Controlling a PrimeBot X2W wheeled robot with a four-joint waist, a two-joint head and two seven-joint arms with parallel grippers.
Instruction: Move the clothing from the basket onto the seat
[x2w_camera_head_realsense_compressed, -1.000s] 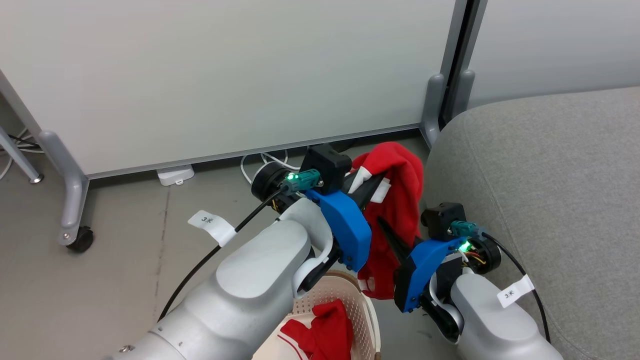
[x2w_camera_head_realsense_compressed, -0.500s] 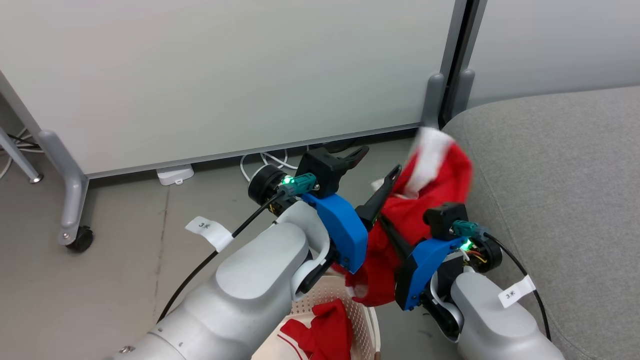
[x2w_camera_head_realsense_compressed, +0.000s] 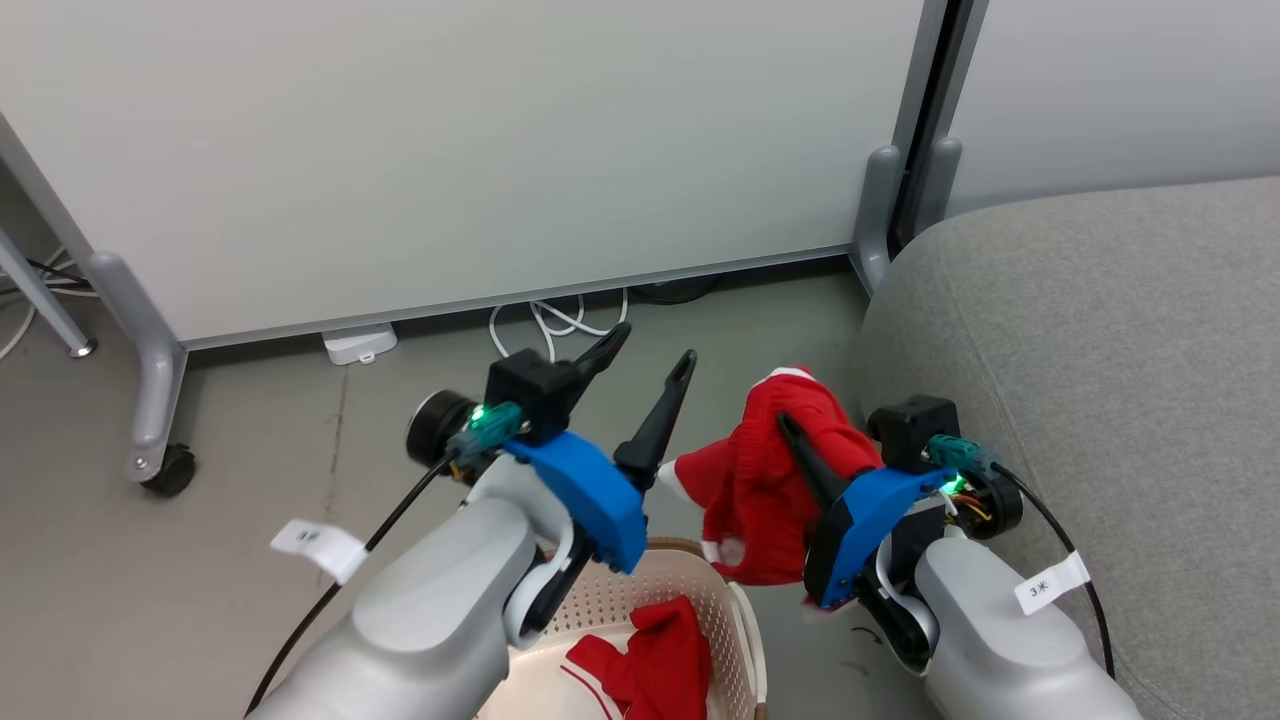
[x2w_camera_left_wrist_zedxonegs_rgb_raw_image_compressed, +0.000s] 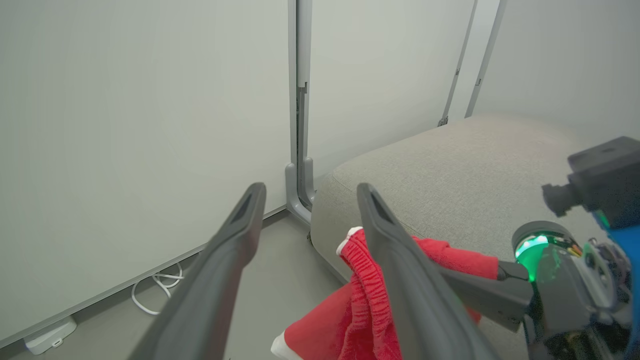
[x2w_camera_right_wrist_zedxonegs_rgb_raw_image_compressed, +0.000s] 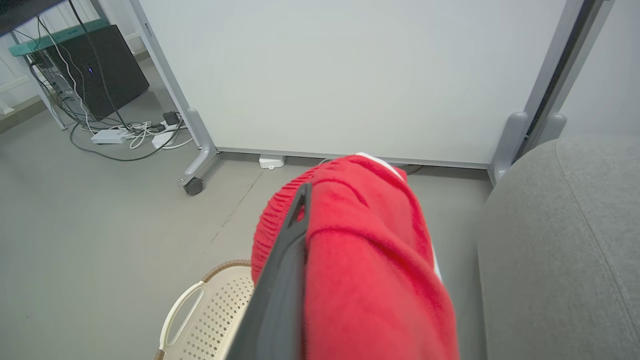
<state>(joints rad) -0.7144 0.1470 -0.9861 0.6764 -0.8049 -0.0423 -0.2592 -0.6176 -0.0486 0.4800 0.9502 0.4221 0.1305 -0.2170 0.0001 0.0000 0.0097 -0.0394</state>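
The left end effector (x2w_camera_head_realsense_compressed: 652, 350) has let go and drawn back to the left; its fingers now stand spread and empty, with floor, sofa and part of the red garment visible between them in the left wrist view. The red garment (x2w_camera_head_realsense_compressed: 765, 490) has dropped from its fling toward the seat (x2w_camera_head_realsense_compressed: 1080, 350) and hangs on the right end effector (x2w_camera_head_realsense_compressed: 800, 440) alone. The transfer therefore looks to rest on the right arm, which has yet to carry the load further right.

The garment is bunched, ribbed red knit with white trim at its edges, draped over the right fingers and sagging below them. It hides one finger, so a pinch cannot be told from mere draping. The basket (x2w_camera_head_realsense_compressed: 745, 620) sits below both end effectors, a second garment (x2w_camera_head_realsense_compressed: 655, 665) inside.
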